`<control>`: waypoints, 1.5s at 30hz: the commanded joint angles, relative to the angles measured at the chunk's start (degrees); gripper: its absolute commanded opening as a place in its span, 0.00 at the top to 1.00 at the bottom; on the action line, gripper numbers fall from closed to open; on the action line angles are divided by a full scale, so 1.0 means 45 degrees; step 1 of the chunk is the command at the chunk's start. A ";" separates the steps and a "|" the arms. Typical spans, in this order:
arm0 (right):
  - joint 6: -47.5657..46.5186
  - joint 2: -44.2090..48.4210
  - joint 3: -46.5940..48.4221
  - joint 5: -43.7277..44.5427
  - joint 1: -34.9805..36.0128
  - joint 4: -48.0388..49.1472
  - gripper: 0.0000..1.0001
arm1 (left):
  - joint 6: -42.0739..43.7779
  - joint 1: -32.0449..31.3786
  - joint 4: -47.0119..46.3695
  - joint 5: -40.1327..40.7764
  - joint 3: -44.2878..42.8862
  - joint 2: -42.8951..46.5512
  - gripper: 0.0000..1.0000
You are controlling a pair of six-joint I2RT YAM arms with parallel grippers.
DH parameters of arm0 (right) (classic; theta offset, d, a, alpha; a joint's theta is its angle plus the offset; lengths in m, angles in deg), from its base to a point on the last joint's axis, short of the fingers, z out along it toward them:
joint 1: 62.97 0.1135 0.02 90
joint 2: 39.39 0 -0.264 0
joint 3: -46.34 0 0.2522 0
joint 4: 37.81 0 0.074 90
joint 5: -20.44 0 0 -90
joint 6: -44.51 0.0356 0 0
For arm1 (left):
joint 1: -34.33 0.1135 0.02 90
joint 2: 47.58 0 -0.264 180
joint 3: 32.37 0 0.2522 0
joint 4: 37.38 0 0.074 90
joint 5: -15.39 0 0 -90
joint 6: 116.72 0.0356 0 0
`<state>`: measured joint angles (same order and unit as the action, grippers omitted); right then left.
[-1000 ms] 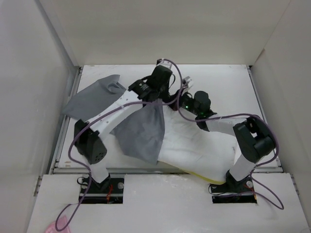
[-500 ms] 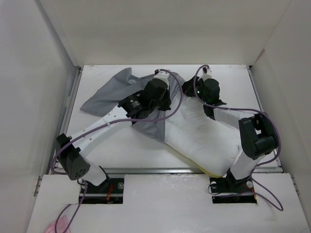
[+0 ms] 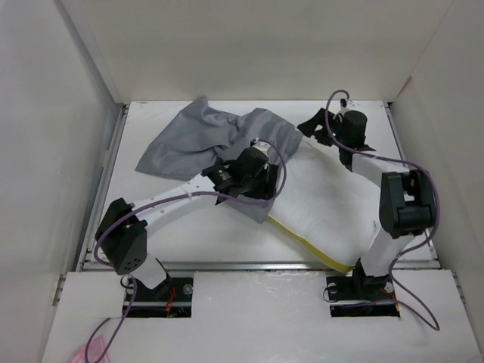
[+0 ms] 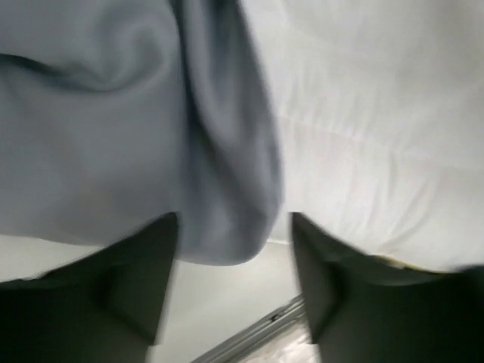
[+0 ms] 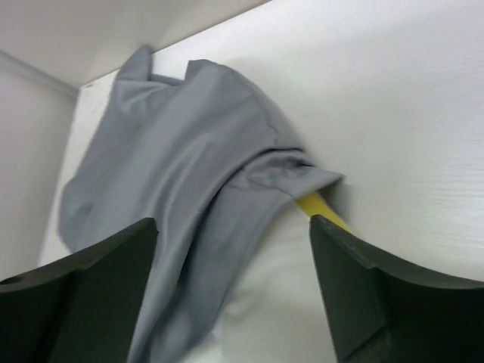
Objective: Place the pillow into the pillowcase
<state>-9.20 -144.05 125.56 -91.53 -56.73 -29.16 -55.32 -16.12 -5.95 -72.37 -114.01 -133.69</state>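
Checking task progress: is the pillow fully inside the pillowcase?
No: the pillowcase covers only the far end of the pillow; the rest lies bare.

White arm links (image 3: 178, 198), black joints (image 3: 408, 203) and fingers (image 4: 128, 295), purple cables (image 3: 99, 336).

Pillow (image 3: 325, 204): white, lying slantwise on the table (image 3: 189, 227), with a yellow edge on its near side.
Pillowcase (image 3: 204, 140): grey and crumpled, left of the pillow and drawn over its far left corner.
Left gripper (image 3: 263, 184): open above the grey cloth at the pillow's left edge; fingers hidden.
Right gripper (image 3: 311, 127): just beyond the pillow's far end, fingers apart.
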 commanded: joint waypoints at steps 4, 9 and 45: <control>-0.4293 0.4753 -0.1281 0.2242 0.0311 -0.3053 0.06 | 0.1079 0.0060 0.1932 0.0514 -0.2338 -0.1022 0.17; -0.3944 0.6440 -0.3077 0.3087 0.0313 -0.5563 0.04 | 0.1548 0.0664 0.2087 0.1884 -0.3740 -0.2129 0.00; 0.0097 0.6712 -0.3978 0.0467 0.0747 0.1425 1.00 | 0.2705 -0.0095 0.3518 0.1162 -0.6997 -0.2433 1.00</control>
<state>-16.48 -121.91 106.34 -86.70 -50.57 -40.90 -41.29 -14.53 13.68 -63.75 -150.86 -153.44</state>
